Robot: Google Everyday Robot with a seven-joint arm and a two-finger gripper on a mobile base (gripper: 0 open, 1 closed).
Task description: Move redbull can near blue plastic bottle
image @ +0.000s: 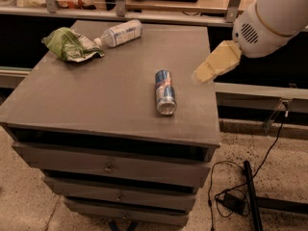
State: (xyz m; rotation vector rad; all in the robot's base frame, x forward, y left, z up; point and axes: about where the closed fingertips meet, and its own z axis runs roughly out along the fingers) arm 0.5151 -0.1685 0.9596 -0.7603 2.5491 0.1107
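The redbull can (165, 92) lies on its side near the front right of the grey cabinet top (96, 95), its silver end facing the front. The blue plastic bottle (120, 33) lies on its side at the back, cap toward the left. My gripper (202, 76) hangs above the right edge of the top, to the right of the can and apart from it. Only its cream-coloured finger casing shows below the white arm (269, 18).
A crumpled green foil snack bag (71, 44) lies at the back left, touching the bottle's cap end. The cabinet has drawers (108, 167) below. Black cables (240, 191) lie on the floor at right. A shelf with clutter runs behind.
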